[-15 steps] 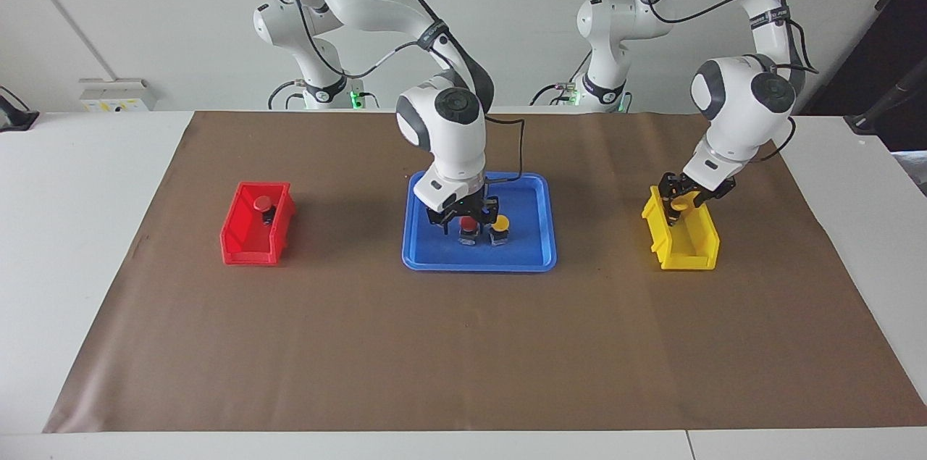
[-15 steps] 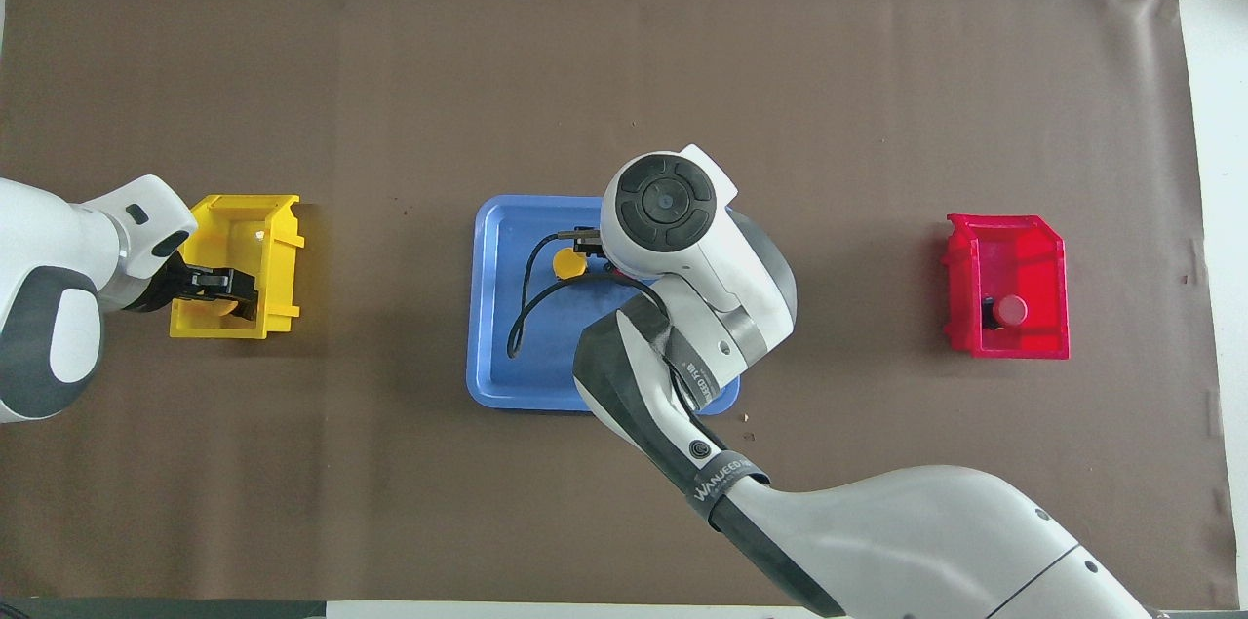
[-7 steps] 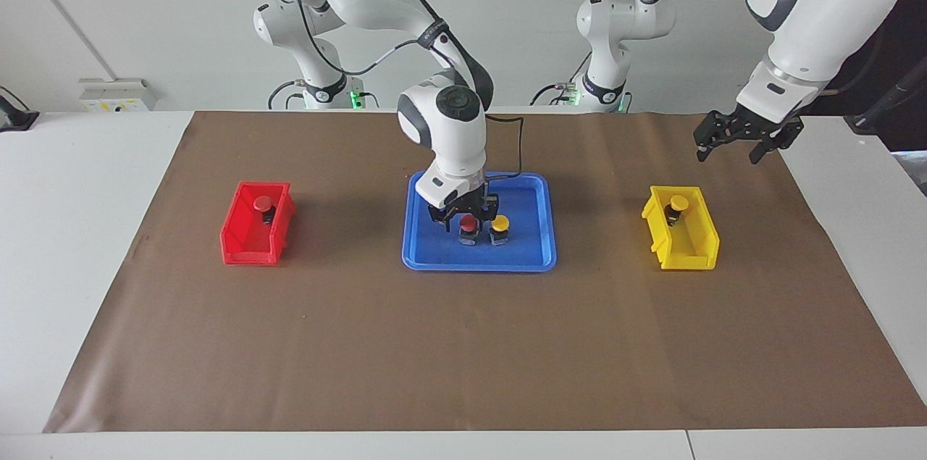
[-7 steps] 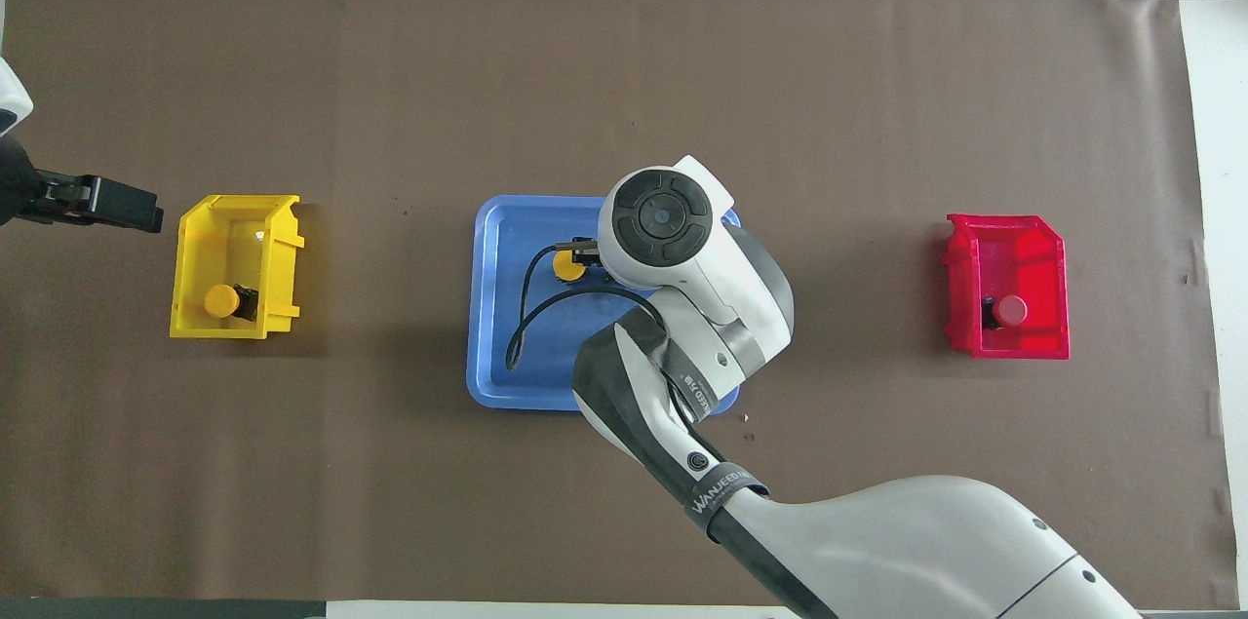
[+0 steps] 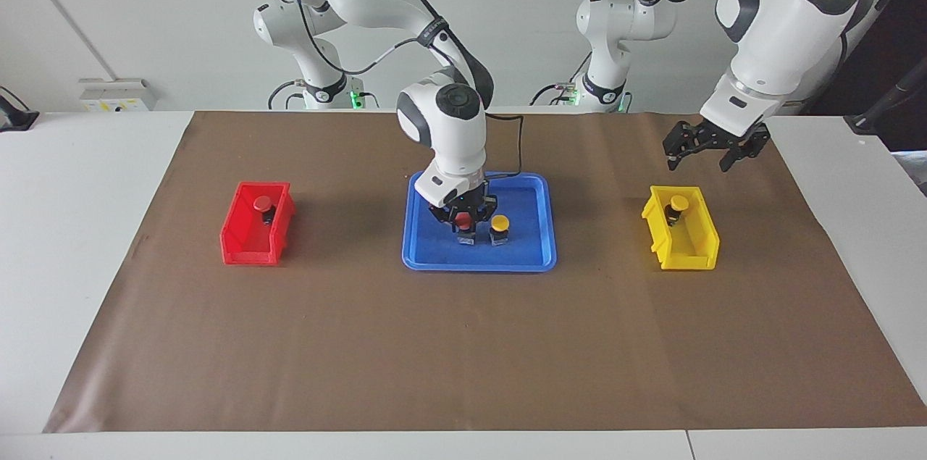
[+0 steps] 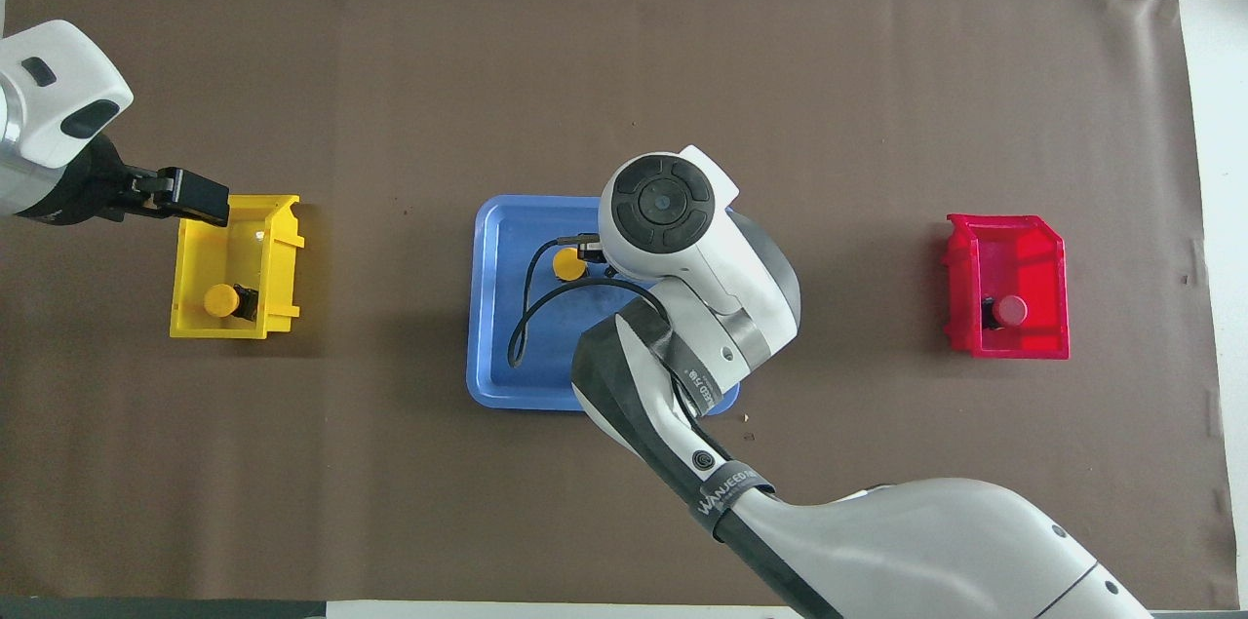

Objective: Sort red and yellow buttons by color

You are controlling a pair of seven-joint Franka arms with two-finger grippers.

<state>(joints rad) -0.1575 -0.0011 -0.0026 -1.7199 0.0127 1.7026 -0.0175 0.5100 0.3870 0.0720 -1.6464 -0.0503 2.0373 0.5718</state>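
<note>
Glossy white arm shells with dark grey joint caps and round ribbed end discs. Black cables looped along the links. Black band lettered "WANJEERD" on one forearm. Black two-finger grippers. Green lights at the bases.

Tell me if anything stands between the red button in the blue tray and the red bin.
Nothing visible does. The right gripper is shut on the red button in the blue tray; only bare brown mat lies between the tray and the red bin. The yellow button stands toward the left arm's end.
</note>
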